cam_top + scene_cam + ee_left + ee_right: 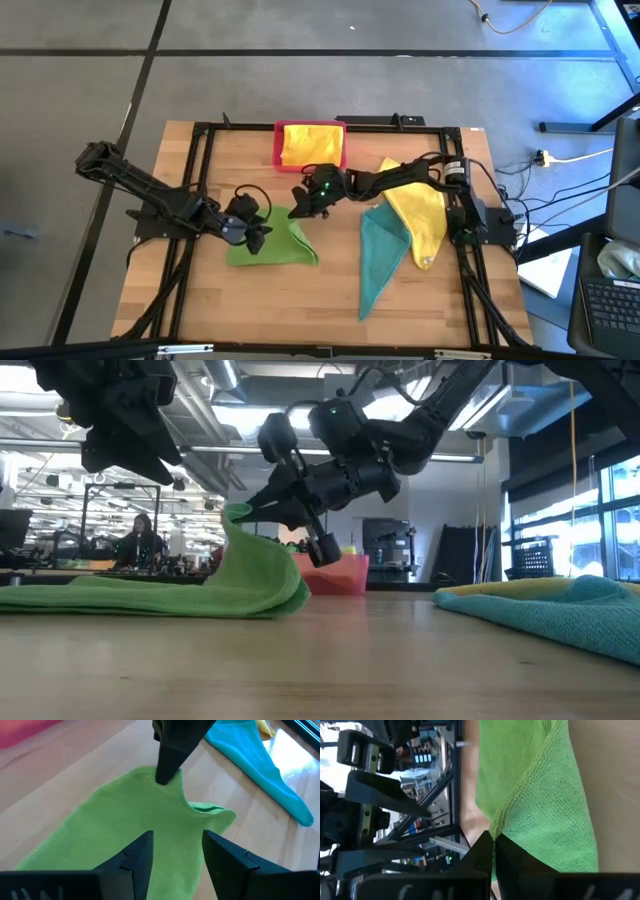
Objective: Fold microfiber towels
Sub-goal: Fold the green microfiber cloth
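R arm stretched toward the center, right gripper (297,211) pinched closed on cloth (275,243) corner. L arm low, left gripper (258,232) fingers apart, hovering.

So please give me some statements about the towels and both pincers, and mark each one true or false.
1. The right pincer is shut on a corner of the bright green microfiber towel and holds that corner above the wooden table. True.
2. The left pincer grips the same towel. False: its fingers stand open above the cloth, holding nothing.
3. The teal microfiber towel lies in the pink rectangular tray. False: it lies on the table; the tray holds a yellow cloth.
4. A second yellow microfiber towel lies beside the teal one. True.
5. The green towel hangs fully in the air. False: most of it rests on the table.
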`<state>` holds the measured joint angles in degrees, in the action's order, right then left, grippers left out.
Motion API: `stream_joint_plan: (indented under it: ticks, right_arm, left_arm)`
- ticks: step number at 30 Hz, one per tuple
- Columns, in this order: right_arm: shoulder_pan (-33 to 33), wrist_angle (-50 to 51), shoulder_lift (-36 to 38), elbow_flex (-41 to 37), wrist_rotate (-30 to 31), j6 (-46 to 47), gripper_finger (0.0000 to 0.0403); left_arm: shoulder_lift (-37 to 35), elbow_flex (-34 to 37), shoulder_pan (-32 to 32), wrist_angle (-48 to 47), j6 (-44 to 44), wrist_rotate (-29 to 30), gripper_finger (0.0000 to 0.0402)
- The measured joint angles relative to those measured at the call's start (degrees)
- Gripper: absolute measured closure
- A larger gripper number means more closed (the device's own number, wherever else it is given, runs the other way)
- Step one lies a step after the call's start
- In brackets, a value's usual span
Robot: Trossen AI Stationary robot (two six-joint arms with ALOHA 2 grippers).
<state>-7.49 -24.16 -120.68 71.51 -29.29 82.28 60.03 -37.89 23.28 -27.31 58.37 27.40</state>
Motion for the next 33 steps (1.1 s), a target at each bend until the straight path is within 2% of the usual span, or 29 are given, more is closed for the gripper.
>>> stream_joint_plan:
  ticks: [5, 10, 15, 22, 28, 33]
  right_arm:
    - [1.4, 1.2, -0.6, 2.2, 4.0, 0.0, 0.0395]
    - [2.3, 1.5, -4.4, 7.8, 4.8, 0.0, 0.0392]
    - [2.5, 1.8, -10.2, 17.6, 5.3, 0.1, 0.0389]
    - [2.5, 6.0, -19.5, 34.0, 4.8, -0.1, 0.0387]
    - [2.5, 9.2, -26.5, 44.8, 3.8, 0.1, 0.0387]
    - [2.7, 9.3, -29.3, 50.7, 4.4, 1.5, 0.0387]
  left_arm:
    - [0.0, 0.0, 0.0, 0.0, 0.0, -0.5, 0.0239]
    - [-0.1, -1.5, 0.3, -0.1, -1.5, -1.6, 0.0239]
    - [-0.1, -5.0, 2.0, -2.0, -5.3, -2.9, 0.0239]
    - [-0.2, -12.9, 4.7, -13.7, -6.4, -2.8, 0.0239]
    - [-1.1, -19.5, 7.2, -21.7, -6.5, 1.2, 0.0239]
    - [-2.8, -21.9, 8.9, -23.1, -6.6, 5.2, 0.0239]
